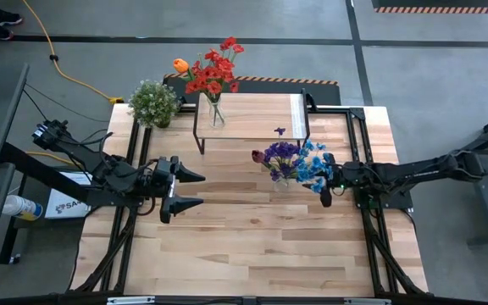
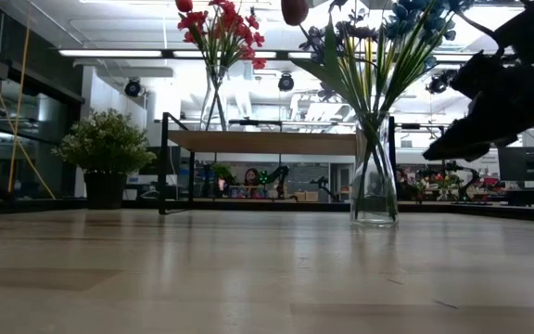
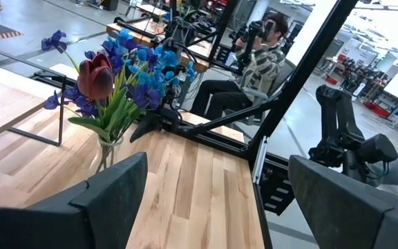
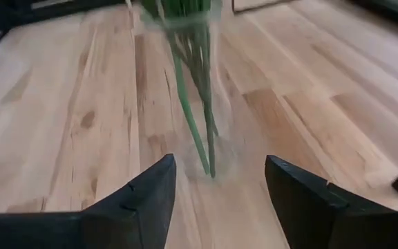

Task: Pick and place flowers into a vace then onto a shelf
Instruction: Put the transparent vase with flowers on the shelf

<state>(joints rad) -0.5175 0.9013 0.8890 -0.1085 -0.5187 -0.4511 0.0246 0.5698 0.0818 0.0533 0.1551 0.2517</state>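
My right gripper [image 4: 216, 187], jaws parted and empty, faces the clear glass vase [image 2: 375, 181] of blue and purple flowers [image 1: 295, 161] on the table beside the wood-topped shelf [image 1: 252, 119] — presumably lining up to lift it there — left gripper [image 1: 195, 189] parked wide open.

Red flowers [image 1: 214, 72] in vase [image 1: 215, 114] on shelf [image 1: 252, 114], blue-purple bunch [image 1: 295, 161] seemingly upright on table
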